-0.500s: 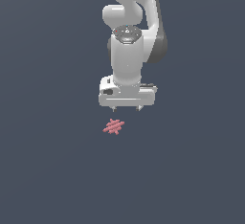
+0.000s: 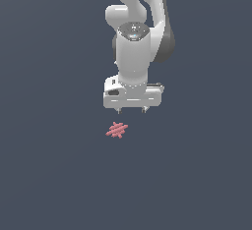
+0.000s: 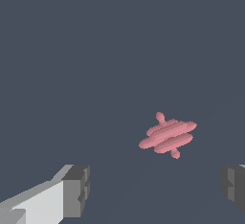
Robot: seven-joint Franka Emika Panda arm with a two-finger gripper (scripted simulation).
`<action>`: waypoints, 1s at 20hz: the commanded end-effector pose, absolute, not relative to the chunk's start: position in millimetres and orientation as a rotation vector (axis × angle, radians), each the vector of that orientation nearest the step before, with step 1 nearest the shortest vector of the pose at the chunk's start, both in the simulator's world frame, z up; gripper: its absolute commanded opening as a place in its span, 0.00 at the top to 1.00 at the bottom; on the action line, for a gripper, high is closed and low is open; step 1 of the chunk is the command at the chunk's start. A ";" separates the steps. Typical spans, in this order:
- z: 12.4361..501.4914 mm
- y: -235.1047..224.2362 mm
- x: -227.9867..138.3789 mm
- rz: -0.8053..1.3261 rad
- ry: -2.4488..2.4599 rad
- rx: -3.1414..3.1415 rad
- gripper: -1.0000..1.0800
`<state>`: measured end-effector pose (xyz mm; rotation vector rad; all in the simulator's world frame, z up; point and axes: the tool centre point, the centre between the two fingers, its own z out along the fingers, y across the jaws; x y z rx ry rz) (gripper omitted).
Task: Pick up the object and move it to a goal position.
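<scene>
Above bare grey floor, gripper [image 2: 131,110] spread, object [image 2: 117,129] apart

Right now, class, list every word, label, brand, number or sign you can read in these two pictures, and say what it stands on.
None: no readable text appears in either view.
The white claw carries no lettering that can be made out.
The pink-red object of crossed rods is unmarked.
The dark floor is plain, with no signs.
</scene>
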<state>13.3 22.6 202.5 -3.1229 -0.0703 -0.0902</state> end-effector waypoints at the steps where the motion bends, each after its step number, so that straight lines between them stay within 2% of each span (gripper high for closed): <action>1: 205.1 24.6 13.0 -0.090 -0.092 -3.123 0.04; 11: 201.9 23.0 13.2 -0.087 -0.070 -3.123 0.04; 20: 170.6 7.1 14.7 -0.062 0.144 -3.118 0.04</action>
